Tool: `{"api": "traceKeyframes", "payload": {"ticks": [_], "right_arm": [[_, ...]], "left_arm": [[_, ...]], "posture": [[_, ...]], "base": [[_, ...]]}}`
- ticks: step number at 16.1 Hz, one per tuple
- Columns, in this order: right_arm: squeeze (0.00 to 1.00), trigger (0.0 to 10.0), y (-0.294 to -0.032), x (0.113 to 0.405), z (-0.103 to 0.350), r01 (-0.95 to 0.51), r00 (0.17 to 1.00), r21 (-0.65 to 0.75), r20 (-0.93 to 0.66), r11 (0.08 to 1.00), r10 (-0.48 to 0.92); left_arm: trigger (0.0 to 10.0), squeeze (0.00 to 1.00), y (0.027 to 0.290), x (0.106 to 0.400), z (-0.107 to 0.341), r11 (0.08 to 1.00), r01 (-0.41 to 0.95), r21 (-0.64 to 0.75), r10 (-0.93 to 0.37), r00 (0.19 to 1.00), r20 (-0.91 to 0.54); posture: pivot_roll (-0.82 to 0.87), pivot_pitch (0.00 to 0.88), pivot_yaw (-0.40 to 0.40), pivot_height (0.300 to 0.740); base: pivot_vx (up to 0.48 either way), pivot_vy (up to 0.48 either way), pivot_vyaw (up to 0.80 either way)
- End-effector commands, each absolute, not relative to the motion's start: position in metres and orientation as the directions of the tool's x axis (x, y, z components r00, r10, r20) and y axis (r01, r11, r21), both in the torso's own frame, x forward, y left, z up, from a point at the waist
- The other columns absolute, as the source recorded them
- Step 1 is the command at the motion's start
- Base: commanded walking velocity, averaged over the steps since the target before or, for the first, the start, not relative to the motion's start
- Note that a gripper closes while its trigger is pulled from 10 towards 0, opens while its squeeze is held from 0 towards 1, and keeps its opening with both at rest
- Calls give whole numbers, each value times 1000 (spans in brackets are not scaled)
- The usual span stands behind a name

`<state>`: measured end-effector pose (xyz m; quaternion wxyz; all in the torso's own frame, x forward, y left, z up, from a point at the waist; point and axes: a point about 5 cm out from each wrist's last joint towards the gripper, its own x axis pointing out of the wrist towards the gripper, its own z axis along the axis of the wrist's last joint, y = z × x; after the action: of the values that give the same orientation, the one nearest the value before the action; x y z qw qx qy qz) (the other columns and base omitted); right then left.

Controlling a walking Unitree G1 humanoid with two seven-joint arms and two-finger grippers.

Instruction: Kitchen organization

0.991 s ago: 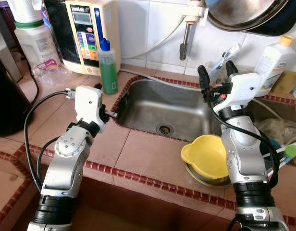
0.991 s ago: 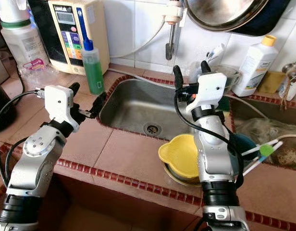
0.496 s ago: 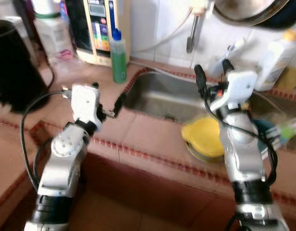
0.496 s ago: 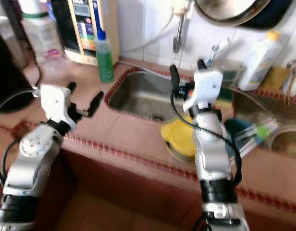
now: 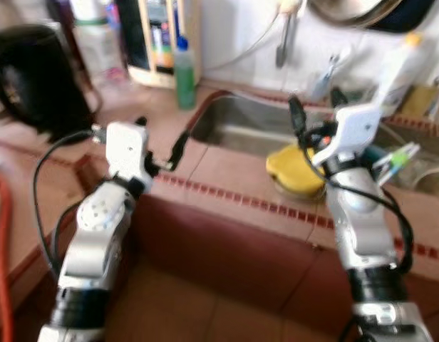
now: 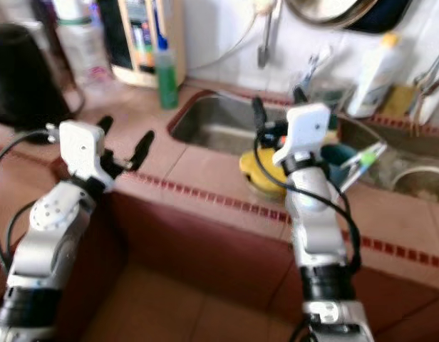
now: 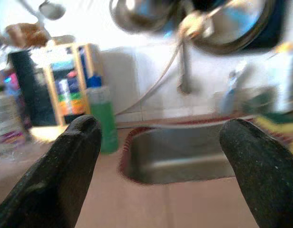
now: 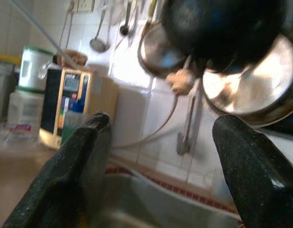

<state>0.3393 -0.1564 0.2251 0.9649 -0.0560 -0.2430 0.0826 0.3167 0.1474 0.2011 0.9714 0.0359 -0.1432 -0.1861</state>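
My left gripper (image 5: 161, 134) is held open over the front of the tiled counter (image 5: 226, 167), left of the steel sink (image 5: 251, 127), with nothing between its fingers. On the right, my right gripper (image 5: 316, 102) points upward, open and empty, just above and in front of a yellow bowl (image 5: 293, 169) that sits in a metal dish by the sink's right front corner. The left wrist view looks along the open fingers (image 7: 65, 175) to a green soap bottle (image 7: 102, 118) and the sink (image 7: 184, 156). Hanging pans (image 8: 246, 90) and the faucet (image 8: 183, 137) appear in the right wrist view.
A black kettle (image 5: 34, 78) stands at the far left. The water purifier (image 5: 162, 32) and the green bottle (image 5: 184, 71) are against the back wall. A white bottle (image 5: 400, 64) and utensils (image 5: 398, 153) crowd the right. The counter's brown front face (image 5: 226, 249) is below.
The whole picture has shifted: the camera has drawn back from the counter, whose front face now shows. Both arms keep the same raised pose, grippers still open.
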Motion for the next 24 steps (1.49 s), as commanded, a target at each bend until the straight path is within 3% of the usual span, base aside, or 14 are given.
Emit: {"api": "traceKeyframes", "payload": {"ticks": [1,4,19,24], "right_arm": [[0,10000,-153,339,231,-140,854,-162,479,977,202],[0,10000,-156,336,223,-142,867,-161,456,977,201],[0,10000,-159,334,211,-162,880,-196,416,967,231],[0,10000,-159,331,210,-196,870,-209,414,958,268]], "left_arm": [[10000,0,150,315,205,923,366,120,-385,879,281],[10000,0,149,311,206,913,391,115,-407,861,304],[10000,0,146,313,209,904,415,103,-425,845,324],[10000,0,142,309,212,889,452,75,-448,825,345]], "posture": [[-44,0,-17,740],[-45,0,-17,740],[-48,0,-16,740],[-53,0,-15,740]], "base": [[0,0,0],[0,0,0],[0,-480,0],[0,0,0]]}}
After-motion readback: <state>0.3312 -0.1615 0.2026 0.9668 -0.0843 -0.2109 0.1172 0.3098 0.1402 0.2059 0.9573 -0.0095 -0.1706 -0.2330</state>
